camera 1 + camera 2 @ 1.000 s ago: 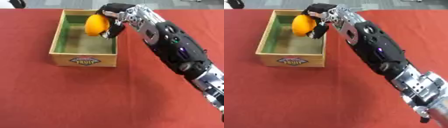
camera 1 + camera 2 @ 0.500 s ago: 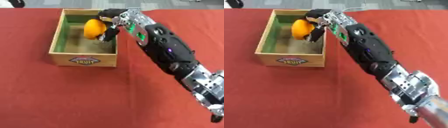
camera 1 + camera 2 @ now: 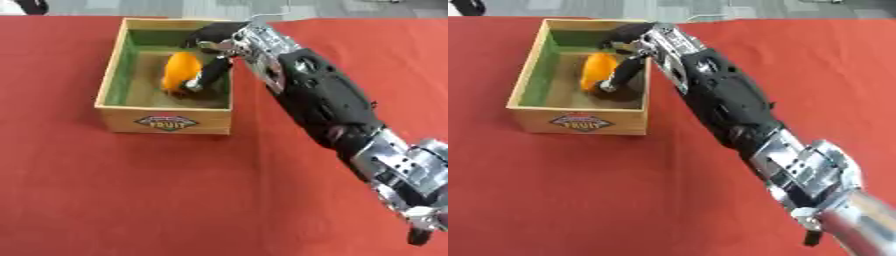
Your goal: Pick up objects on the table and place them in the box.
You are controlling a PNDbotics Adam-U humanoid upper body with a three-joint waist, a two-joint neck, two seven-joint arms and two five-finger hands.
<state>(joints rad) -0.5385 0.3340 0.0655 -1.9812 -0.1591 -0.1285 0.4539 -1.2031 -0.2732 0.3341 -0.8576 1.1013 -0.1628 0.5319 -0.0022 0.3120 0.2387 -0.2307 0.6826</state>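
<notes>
With the right hand (image 3: 213,55) letting go of the orange (image 3: 180,71) low inside the box (image 3: 118,70), withdraw only once it's touching the floor.

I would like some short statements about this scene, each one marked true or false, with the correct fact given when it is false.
1. The right robot hand reaches into the wooden box. True.
2. The orange fruit lies on the red tablecloth outside the box. False: it is inside the box, with the robot hand's fingers open beside it.
3. The box has a green lining on its inner walls. True.
4. The left robot hand holds the box by its rim. False: no left robot hand shows in either view.
5. The box stands on a red tablecloth. True.
</notes>
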